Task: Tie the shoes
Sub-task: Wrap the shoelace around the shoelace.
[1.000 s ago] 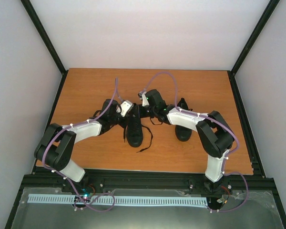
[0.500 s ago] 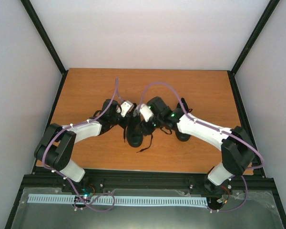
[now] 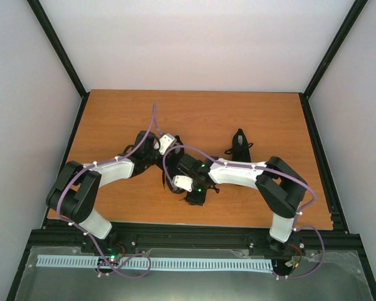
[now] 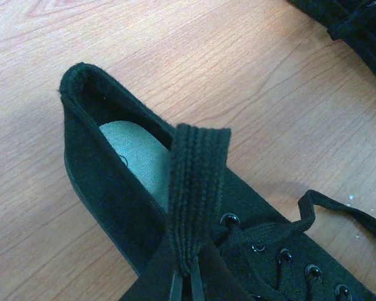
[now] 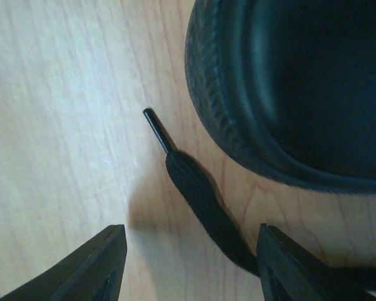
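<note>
The shoe [image 4: 106, 182] I am working on lies on the tabletop [image 4: 62, 263] between my two tools. Its heel is just ahead of the left tool [image 4: 183, 285], and its rubber toe [image 5: 238, 106] is ahead and to the right of the right tool [image 5: 189, 251]. The other shoe [image 3: 240, 147] sits well away from both tools, on the far side of the right forearm. I cannot tell how its laces lie.

One flat lace strand [image 4: 195, 175] rises from the left tool across the shoe's opening, over the pale insole [image 4: 141, 157]. A loose lace end [image 5: 197, 194], finished with a hard plastic tip [image 5: 155, 125], lies on the wood just ahead of the right tool, trailing back between its fingers [image 5: 94, 266].

My worries from here:
- The lace end is thin and flat against the wood, so closing fingers could ride over it or scrape the tabletop and come up with nothing.
- The toe is near the right-hand finger, and a careless descent could shove the shoe.
- The shoe looks light, so any hard pull from the left tool could drag it or tip it, and that would move the lace end out from under me.

The left tool is clamped fully shut on the lace strand. The right tool stands wide open and holds nothing. It straddles the lace end, and I see no contact with it.
</note>
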Robot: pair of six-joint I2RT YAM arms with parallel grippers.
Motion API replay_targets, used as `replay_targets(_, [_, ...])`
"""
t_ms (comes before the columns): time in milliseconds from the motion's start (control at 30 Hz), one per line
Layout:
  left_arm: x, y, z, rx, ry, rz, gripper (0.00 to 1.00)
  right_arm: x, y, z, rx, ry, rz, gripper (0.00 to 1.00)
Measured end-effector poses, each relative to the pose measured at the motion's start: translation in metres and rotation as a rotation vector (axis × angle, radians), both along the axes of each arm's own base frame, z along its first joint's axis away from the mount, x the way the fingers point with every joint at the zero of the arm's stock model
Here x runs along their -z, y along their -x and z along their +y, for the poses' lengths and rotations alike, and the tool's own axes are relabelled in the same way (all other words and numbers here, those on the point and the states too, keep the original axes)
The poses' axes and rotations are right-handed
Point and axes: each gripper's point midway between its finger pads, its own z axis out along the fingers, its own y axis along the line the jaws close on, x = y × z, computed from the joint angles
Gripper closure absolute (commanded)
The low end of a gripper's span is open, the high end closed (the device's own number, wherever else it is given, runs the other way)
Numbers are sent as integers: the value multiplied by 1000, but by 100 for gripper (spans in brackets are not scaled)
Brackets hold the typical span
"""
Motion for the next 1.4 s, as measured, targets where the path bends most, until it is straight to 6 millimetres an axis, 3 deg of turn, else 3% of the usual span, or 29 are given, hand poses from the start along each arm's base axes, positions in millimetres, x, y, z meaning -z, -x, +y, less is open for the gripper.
replay_targets(100, [-1, -1, -1, 1, 1, -1, 99, 12, -1, 0, -34, 67, -27, 49])
replay_targets(167, [-1, -1, -1, 1, 1, -1, 99, 12, -4, 4, -52, 77, -54, 74])
replay_targets(233, [0, -1, -1, 1, 0, 1, 99, 13, -8, 4, -58, 90, -80, 88])
replay_targets(367, [0, -1, -1, 2, -1, 3, 99, 13, -11, 2, -52, 101, -100, 97])
replay_targets(467, [0, -1, -1, 3, -2, 2, 99, 9, -7, -4, -40, 95, -93, 97])
replay_targets(533, [0, -1, -1, 3, -2, 1, 99, -4, -5, -3, -19, 43, -78, 97])
replay_targets(600, [-1, -1, -1, 3, -2, 0, 99, -31, -12, 4, 38, -95, -52, 97])
replay_targets(667, [-1, -1, -1, 3, -2, 0, 99, -73, -40, 10, 142, -292, -43, 97])
replay_targets(767, [-1, -1, -1, 4, -2, -1, 99, -131, -102, 5, 313, -565, -52, 97])
replay_targets(833, [-1, -2, -1, 5, -3, -3, 99, -160, -144, 1, 412, -714, -42, 97])
replay_targets(900, [-1, -1, -1, 6, -3, -3, 99, -173, -174, 5, 480, -802, -8, 97])
replay_targets(967, [-1, -1, -1, 6, -4, -3, 99, -184, -211, 22, 538, -879, 41, 97])
replay_targets(1067, [-1, -2, -1, 6, -4, -4, 99, -180, -244, 48, 602, -955, 138, 97])
replay_targets(1167, [-1, -1, -1, 8, -5, -5, 99, -155, -263, 65, 698, -964, 251, 97])
replay_targets(1267, [-1, -1, -1, 10, -7, -7, 99, -126, -266, 79, 775, -927, 338, 97])
replay_targets(1400, [-1, -1, -1, 12, -9, -9, 99, -121, -259, 105, 778, -908, 385, 96])
